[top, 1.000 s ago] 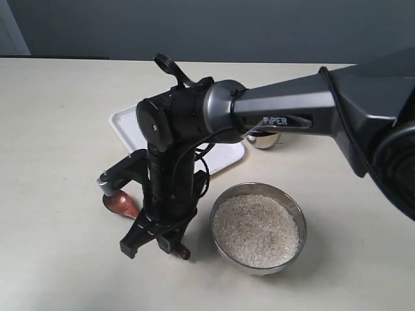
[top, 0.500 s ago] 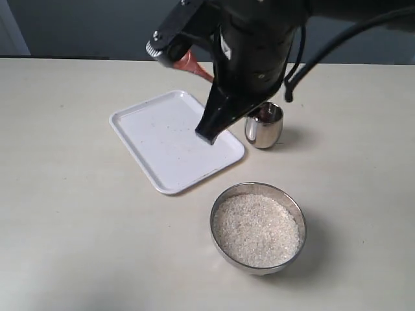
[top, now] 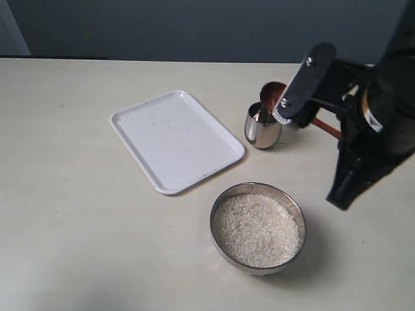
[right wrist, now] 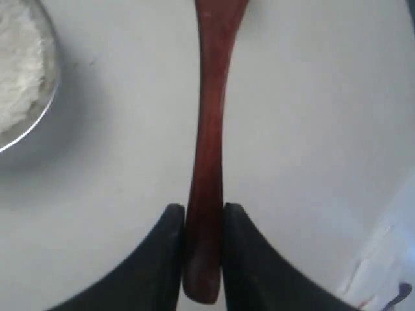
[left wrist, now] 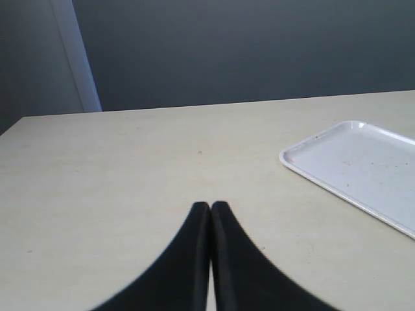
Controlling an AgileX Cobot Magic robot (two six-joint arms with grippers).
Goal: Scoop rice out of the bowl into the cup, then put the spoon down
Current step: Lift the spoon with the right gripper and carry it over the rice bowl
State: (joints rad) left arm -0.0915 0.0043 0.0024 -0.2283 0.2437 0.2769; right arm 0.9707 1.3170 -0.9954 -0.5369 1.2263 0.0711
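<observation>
1 right tool (right wrist: pixel 203 214) clamped on the handle end of 1 spoon (right wrist: pixel 211 97), held above the counter (top: pixel 65 194). The scoop points away from the tool and is at the rim of 1 cup (top: pixel 262 126); can't tell if they touch. 1 bowl (top: pixel 215 210) full of rice (top: pixel 256 230) sits on the counter near this tool, apart from it and from the cup. 1 left tool (left wrist: pixel 211 207) fingers pressed together, gripping nothing, well over the bare counter. 1 white tray (top: pixel 175 139) lies ahead of it.
</observation>
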